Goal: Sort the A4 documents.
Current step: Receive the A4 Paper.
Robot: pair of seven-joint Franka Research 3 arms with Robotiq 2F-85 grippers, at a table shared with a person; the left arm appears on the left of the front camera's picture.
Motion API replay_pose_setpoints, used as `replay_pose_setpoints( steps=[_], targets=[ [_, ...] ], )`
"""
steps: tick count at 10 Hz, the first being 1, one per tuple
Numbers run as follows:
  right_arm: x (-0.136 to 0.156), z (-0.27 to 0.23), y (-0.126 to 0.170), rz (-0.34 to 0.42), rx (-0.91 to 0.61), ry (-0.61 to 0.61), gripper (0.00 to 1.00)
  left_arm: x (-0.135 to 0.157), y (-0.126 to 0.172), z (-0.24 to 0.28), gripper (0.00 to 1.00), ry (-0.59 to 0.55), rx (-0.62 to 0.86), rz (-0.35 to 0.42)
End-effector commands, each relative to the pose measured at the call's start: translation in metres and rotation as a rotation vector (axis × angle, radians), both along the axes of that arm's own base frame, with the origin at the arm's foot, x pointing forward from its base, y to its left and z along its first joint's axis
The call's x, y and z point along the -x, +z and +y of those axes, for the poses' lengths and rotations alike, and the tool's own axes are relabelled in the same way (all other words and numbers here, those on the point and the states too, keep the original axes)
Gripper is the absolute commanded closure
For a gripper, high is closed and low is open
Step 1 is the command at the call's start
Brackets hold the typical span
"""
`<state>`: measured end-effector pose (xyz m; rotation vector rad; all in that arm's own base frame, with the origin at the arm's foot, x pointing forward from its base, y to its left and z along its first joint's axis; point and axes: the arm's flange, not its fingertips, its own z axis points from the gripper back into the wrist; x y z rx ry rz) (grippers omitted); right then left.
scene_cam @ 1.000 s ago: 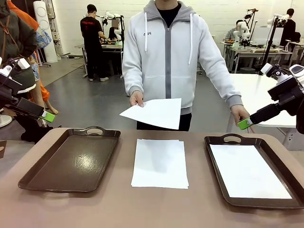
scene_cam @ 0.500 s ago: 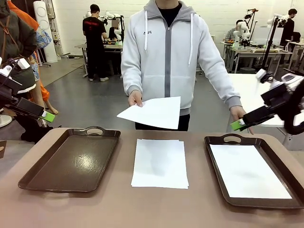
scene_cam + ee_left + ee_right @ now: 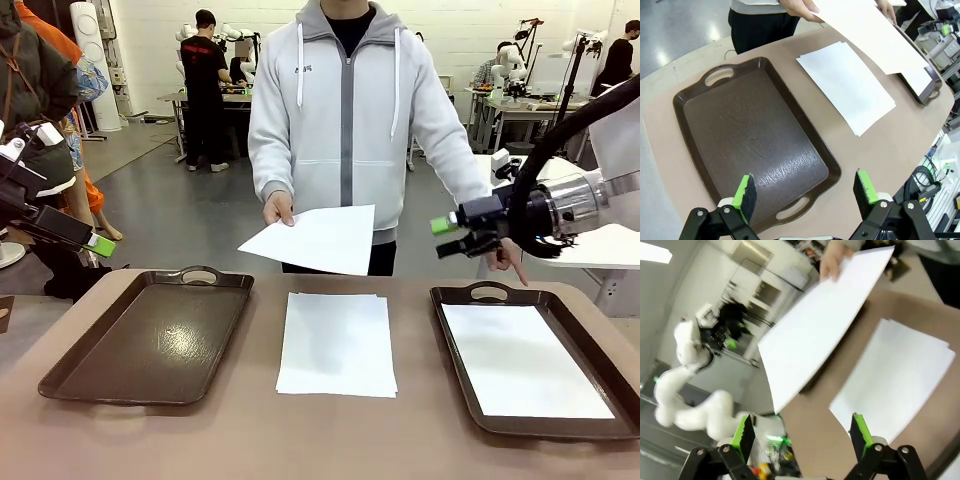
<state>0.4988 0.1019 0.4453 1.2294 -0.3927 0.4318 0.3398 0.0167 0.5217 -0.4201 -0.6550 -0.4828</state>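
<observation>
One sheet [image 3: 322,238] in the person's hand [image 3: 279,208] hangs left of the right pincer [image 3: 445,237], whose jaws are spread, empty.

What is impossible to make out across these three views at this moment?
- Middle stack: the number of sheets, front view; the edges are too thin to separate.
- Right tray: left wrist view, mostly hidden by the held sheet.
- Person's hand near that tray: front view, partly covered by the right gripper.
- Right wrist view: blurred, so the sheet edges are soft.
</observation>
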Motion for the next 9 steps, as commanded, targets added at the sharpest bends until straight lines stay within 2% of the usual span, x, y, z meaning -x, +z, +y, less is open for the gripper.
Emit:
replay_pose_setpoints(
  steps=[1,3,5,7,9],
  targets=[
    [-0.026,0.003,-0.014,0.082,-0.154,-0.083,0.00,0.000,-0.001,0.000,0.00,-0.006,0.012,0.002],
    [-0.053,0.017,-0.037,0.213,-0.238,-0.077,0.00,0.000,-0.001,0.000,0.00,-0.006,0.012,0.002],
    [-0.068,0.037,-0.054,0.318,-0.264,-0.076,0.00,0.000,-0.001,0.000,0.00,-0.006,0.012,0.002],
    [-0.074,0.058,-0.065,0.398,-0.237,-0.114,0.00,0.000,-0.001,0.000,0.00,-0.006,0.012,0.002],
    [-0.080,0.076,-0.075,0.443,-0.211,-0.142,0.00,0.000,-0.001,0.000,0.00,-0.006,0.012,0.002]
  ],
)
